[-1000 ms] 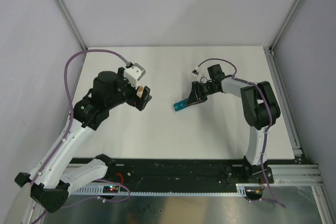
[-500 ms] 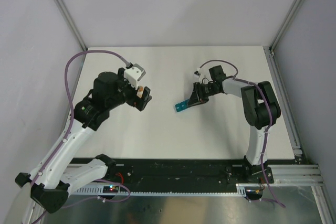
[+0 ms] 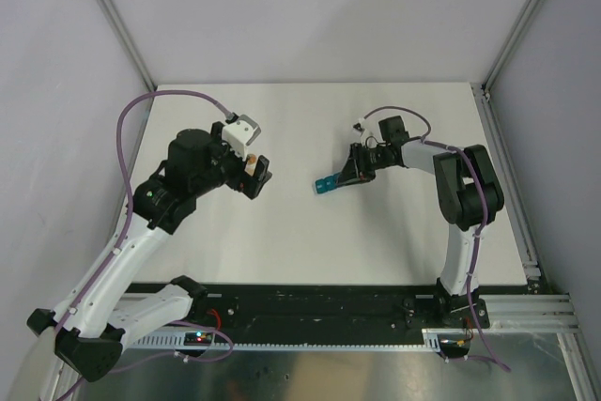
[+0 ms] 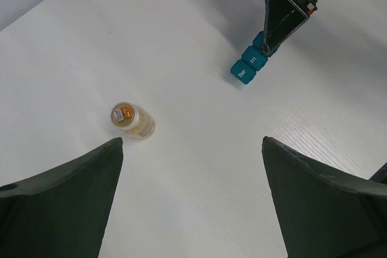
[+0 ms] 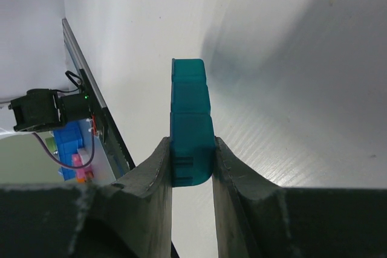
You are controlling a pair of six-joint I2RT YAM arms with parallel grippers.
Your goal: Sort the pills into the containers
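Containers [image 3: 326, 184], a teal strip of three joined compartments, sit at mid-table just right of centre. The right gripper [image 3: 349, 174] is clamped on the strip's right-hand end compartment, one finger on each long side. The strip's long axis runs from that held end out to the left and slightly near, and its free end points toward the left arm. The left wrist view shows lettered lids, apparently closed. Whether the strip rests on the table [image 3: 282, 119] or hangs just above it, I cannot tell. The left gripper [image 4: 192, 143] is spread wide with nothing in it, hovering over the small orange bottle [image 4: 133, 119], well apart from the strip. The step looks like placing and steadying the strip, which calls for keeping it level and lids-up, gripping only the end so the other lids stay reachable, and not twisting it.
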